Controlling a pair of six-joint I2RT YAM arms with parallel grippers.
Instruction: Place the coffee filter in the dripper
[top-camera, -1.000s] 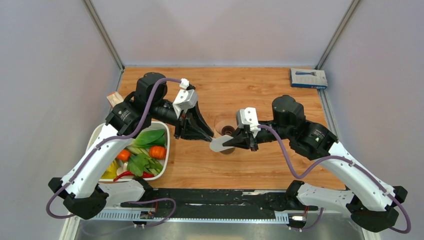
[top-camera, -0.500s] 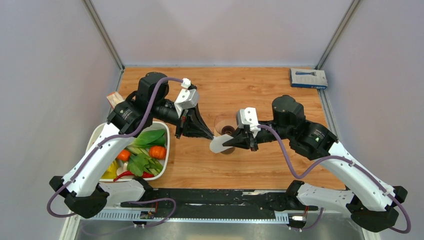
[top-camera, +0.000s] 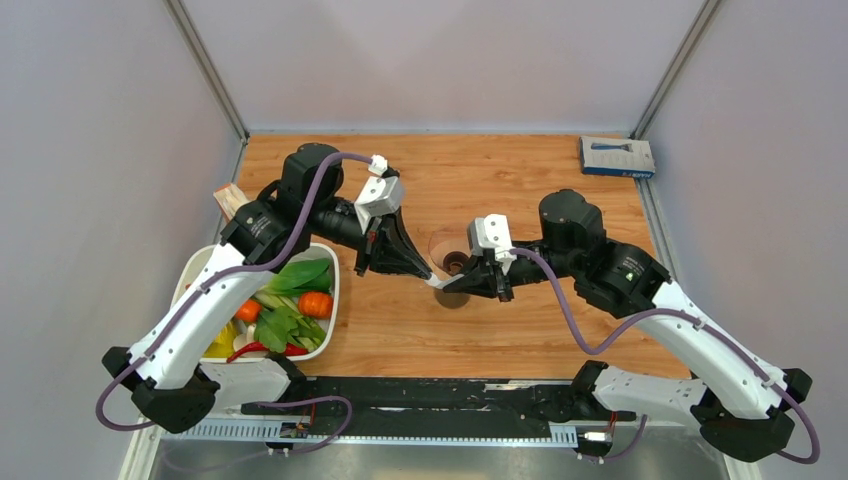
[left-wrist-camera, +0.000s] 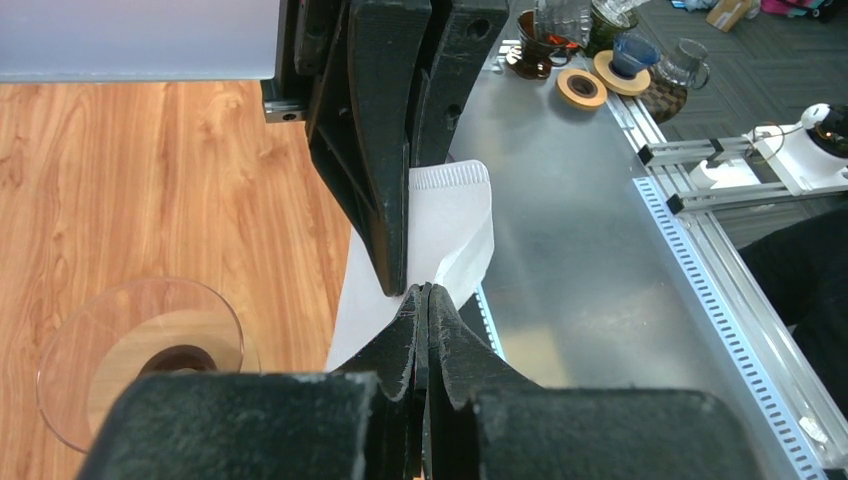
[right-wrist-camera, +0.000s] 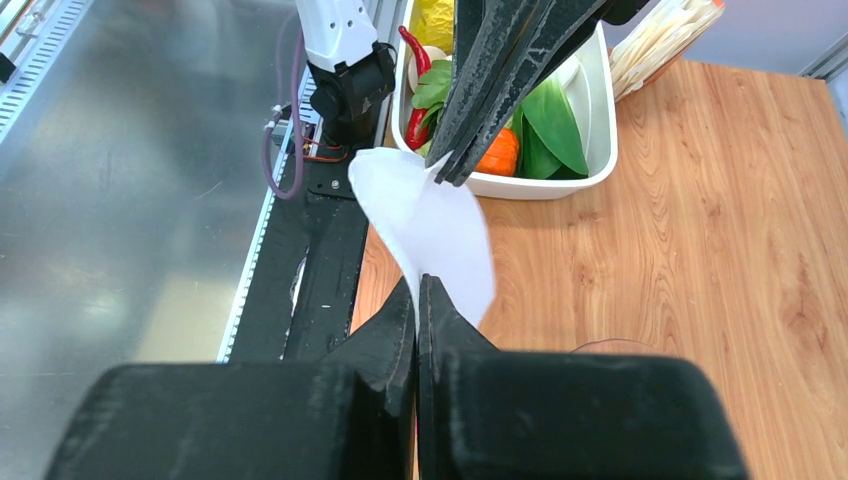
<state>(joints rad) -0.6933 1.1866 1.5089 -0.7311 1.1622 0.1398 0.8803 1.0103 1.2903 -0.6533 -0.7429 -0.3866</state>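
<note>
- White paper bridges my two arms: the coffee filter hangs in the air, caught at both ends, and is not in the dripper.
- My left gripper is pinched fully together on the sheet. Through the right wrist camera I see its black tips clamped on the filter's upper corner.
- My right gripper is closed just as tight. In its own wrist view the lower edge of the paper disappears between its two fingers.
- Between the two grips the sheet bows into a soft curve. The left wrist view shows a crimped seam along its far edge.
- From above, the filter sits over the near-left side of the dripper's rim. I cannot tell whether paper and rim touch.
- The dripper stands upright on the wooden table, just beyond the right gripper's tips. The left wrist camera shows me its clear cone, tan ring base and dark centre hole.
- Off to the left, next to my left arm, is a white tub of vegetables: green leaves, something orange, a red chilli.
- A blue box lies at the far right corner of the table, well apart from both arms.
</note>
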